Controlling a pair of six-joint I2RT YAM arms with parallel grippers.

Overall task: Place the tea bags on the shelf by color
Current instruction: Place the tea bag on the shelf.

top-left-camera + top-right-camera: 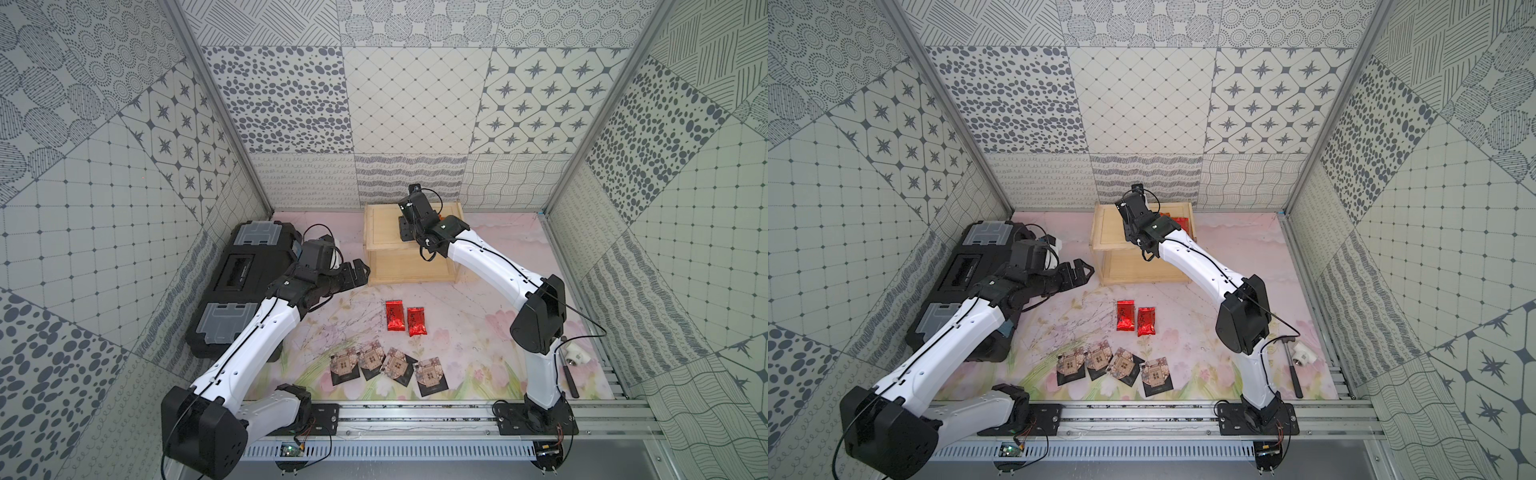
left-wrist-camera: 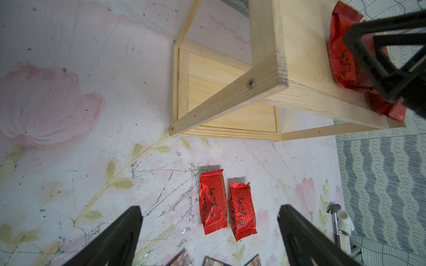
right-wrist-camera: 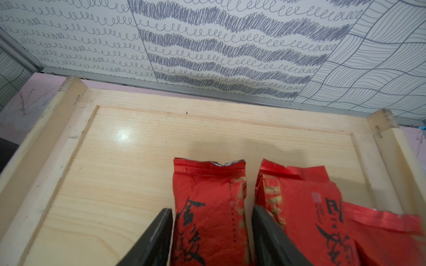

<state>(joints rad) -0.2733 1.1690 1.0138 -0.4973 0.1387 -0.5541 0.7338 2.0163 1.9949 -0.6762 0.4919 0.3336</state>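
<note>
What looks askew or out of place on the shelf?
On the shelf's top tier, one red sachet lies straight; the other red sachets beside it overlap in a crooked pile, one end seemingly riding onto the rim.

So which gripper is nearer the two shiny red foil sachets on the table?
Left. The left gripper hovers open near those two red sachets, toward the black toolbox. The right gripper is farther, over the top tier of the pale wooden shelf, flanking another red sachet.
</note>
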